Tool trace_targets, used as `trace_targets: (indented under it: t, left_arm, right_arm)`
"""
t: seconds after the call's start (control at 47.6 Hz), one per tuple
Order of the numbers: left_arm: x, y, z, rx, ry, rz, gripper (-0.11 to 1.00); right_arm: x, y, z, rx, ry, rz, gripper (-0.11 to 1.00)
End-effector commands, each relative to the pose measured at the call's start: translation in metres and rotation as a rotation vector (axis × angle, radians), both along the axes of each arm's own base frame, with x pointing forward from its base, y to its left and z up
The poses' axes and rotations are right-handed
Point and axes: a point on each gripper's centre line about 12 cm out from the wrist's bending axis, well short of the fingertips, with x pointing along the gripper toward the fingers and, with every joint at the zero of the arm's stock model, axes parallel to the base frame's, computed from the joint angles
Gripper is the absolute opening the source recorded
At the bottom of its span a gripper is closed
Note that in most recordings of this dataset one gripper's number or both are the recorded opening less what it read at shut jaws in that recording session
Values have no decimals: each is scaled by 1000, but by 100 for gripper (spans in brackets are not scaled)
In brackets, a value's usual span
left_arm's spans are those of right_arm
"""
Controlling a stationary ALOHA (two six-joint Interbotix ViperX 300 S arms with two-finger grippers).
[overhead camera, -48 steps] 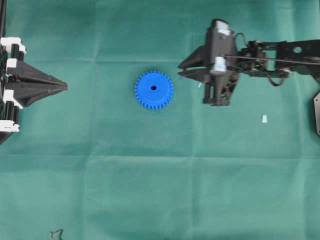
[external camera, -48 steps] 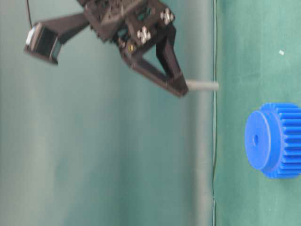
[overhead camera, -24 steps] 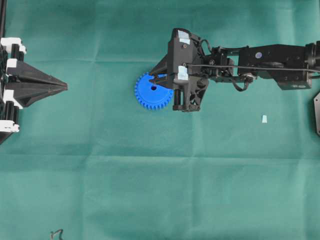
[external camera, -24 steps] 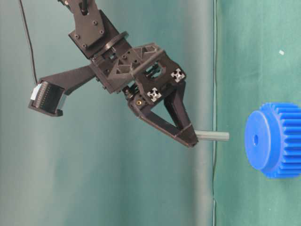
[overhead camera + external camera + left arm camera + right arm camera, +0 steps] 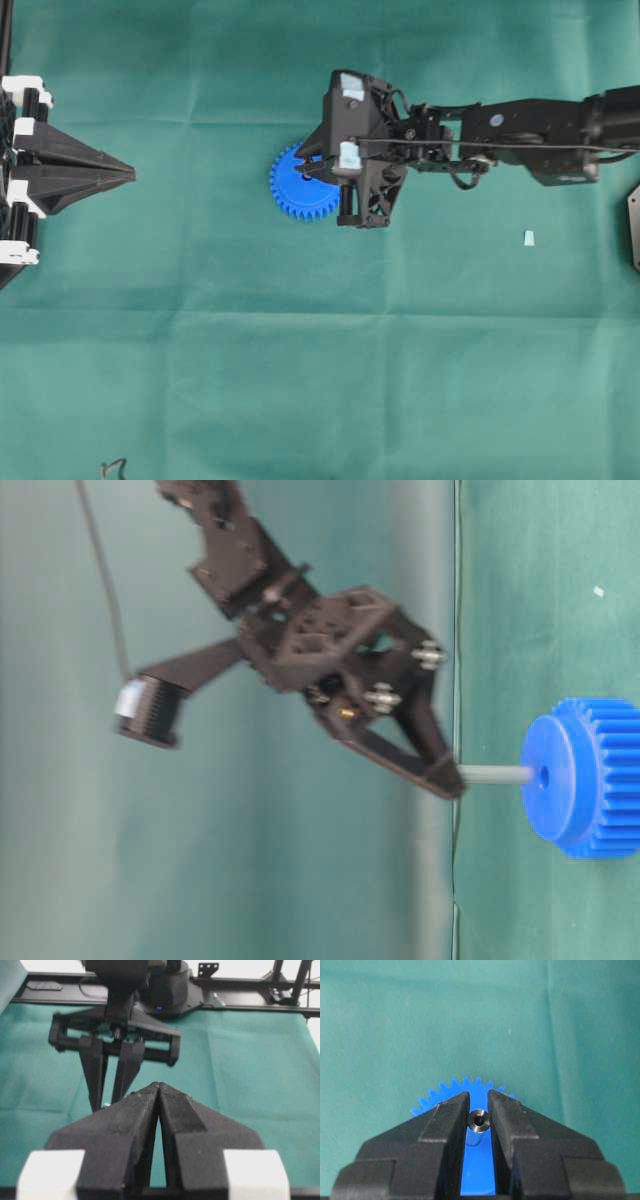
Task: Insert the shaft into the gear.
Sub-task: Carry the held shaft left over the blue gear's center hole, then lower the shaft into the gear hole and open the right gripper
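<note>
We see the green cloth-covered table (image 5: 320,380), where the bright blue toothed plastic gear (image 5: 295,190) lies flat. Our black right gripper (image 5: 308,168) clamps the thin silvery-grey metal shaft (image 5: 495,774) upright, its lower tip meeting the gear's centre hole; pushing it home remains, we judge. The left gripper (image 5: 159,1091) rests closed, well apart. No containers appear
</note>
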Motion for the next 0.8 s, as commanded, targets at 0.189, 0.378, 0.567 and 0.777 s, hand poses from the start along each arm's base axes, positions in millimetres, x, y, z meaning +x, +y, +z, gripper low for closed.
trace_targets:
  t: [0.189,0.378,0.567,0.777]
  left_arm:
    - [3,0,10,5,-21,-2,0]
    - [3,0,9,5,-20,-2,0]
    - [3,0,10,5,-21,-2,0]
    - [3,0,9,5,-20,-2,0]
  right_arm:
    - [11,-5,-19,8,-12,-17,17]
    - [11,-5,-22,9,-7,-16,17]
    - [11,-5,-21,7,-10,-16,17]
    - [11,-5,-22,9,-6,-17,17]
